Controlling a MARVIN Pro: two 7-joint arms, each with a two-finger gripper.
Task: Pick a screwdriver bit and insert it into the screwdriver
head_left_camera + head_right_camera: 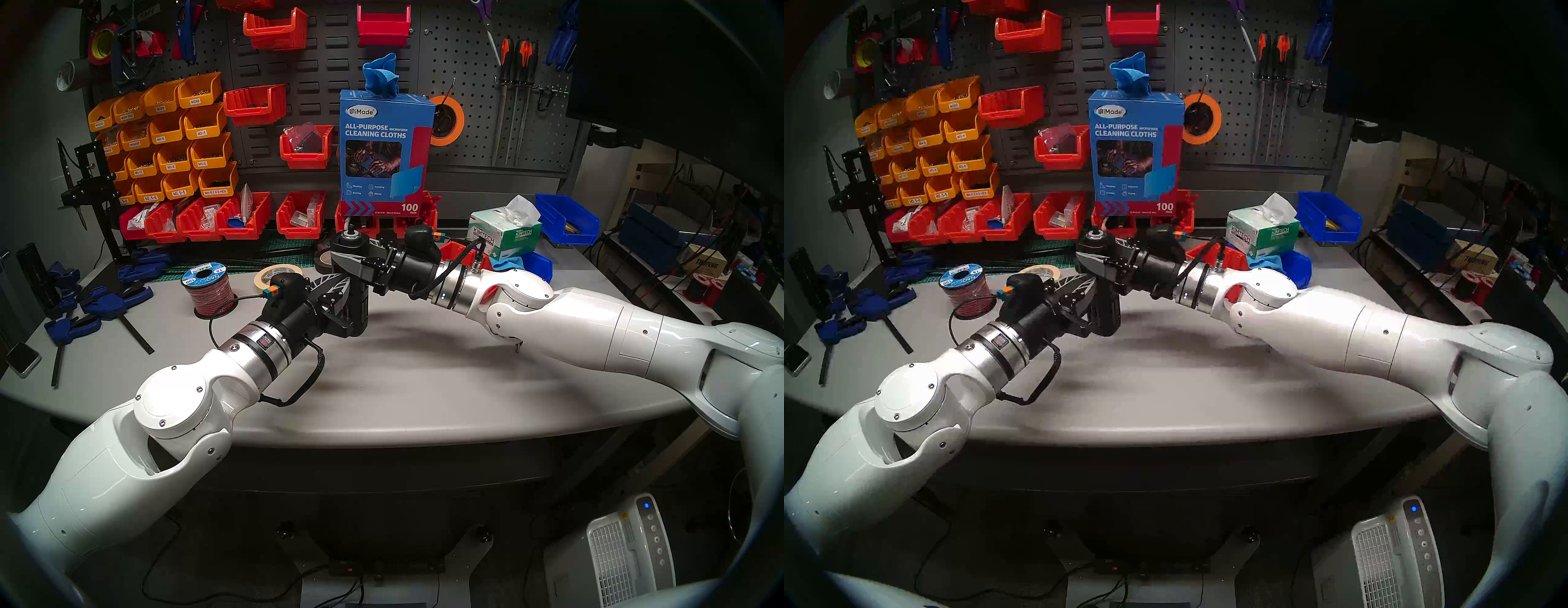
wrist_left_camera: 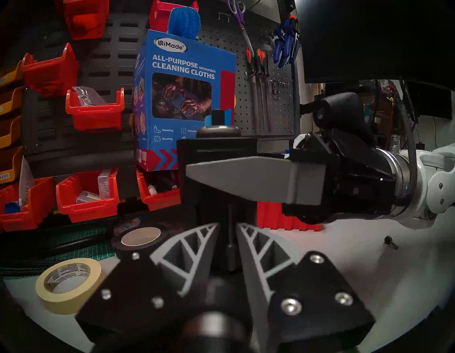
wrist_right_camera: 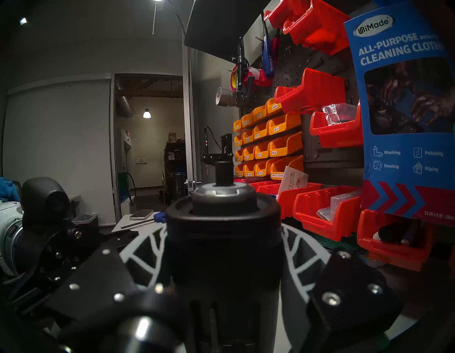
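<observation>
The screwdriver (image 1: 354,288) is held upright above the worktop (image 1: 424,382), clamped low by the left jaws and near its top by the right jaws. Its middle is hidden by the fingers (image 2: 236,175). A bit (image 2: 231,246) is dimly seen in a side slot between the left jaws.

Two glossy white arms with black wrists and grey-ribbed fingers

Each arm (image 1: 594,327) has rounded white shells dotted with small screws, a polished silver wrist band and a black braided cable (image 1: 305,382) looping beside it. The left gripper (image 2: 227,236) has grey lattice-ribbed fingers (image 2: 194,249) on black screw-studded mounts; a small red display, perhaps, marks the left wrist band.
</observation>
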